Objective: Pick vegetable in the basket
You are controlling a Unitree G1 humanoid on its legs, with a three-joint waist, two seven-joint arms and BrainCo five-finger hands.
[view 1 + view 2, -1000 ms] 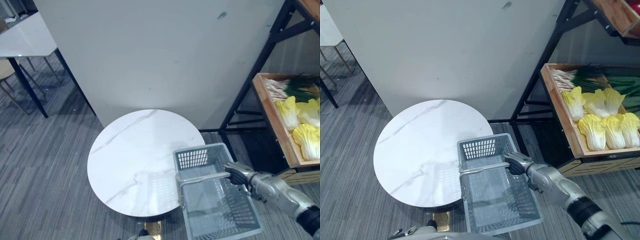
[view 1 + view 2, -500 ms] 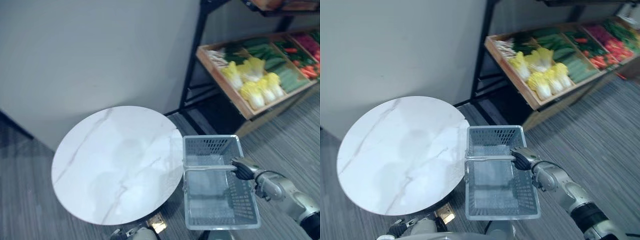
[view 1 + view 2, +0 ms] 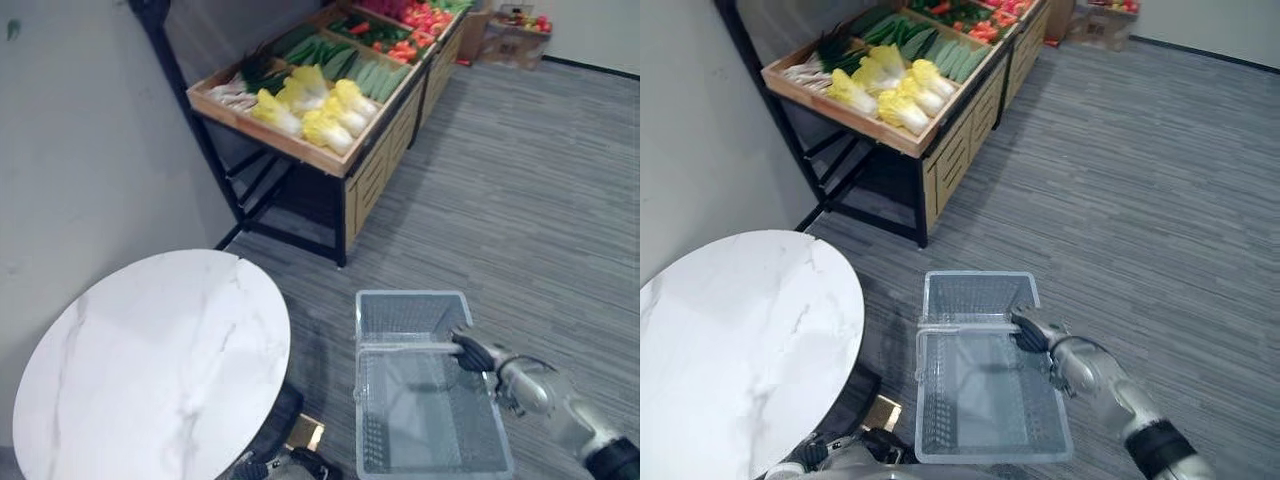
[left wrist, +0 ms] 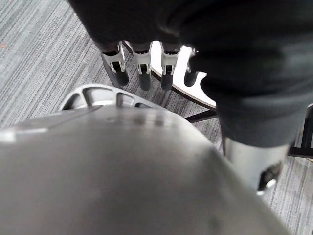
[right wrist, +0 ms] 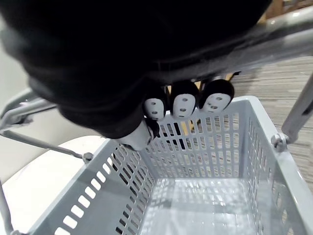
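Right hand [image 3: 1032, 333] round basket [image 3: 980, 296] handle [image 3: 965, 327], vegetables [image 3: 895, 95] well apart on shelf [image 3: 840, 114]

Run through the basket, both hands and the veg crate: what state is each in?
basket: empty, its handle raised.
right hand: shut on the handle.
left hand: open, holding nothing.
wooden crate: stocked with cabbages and other vegetables.
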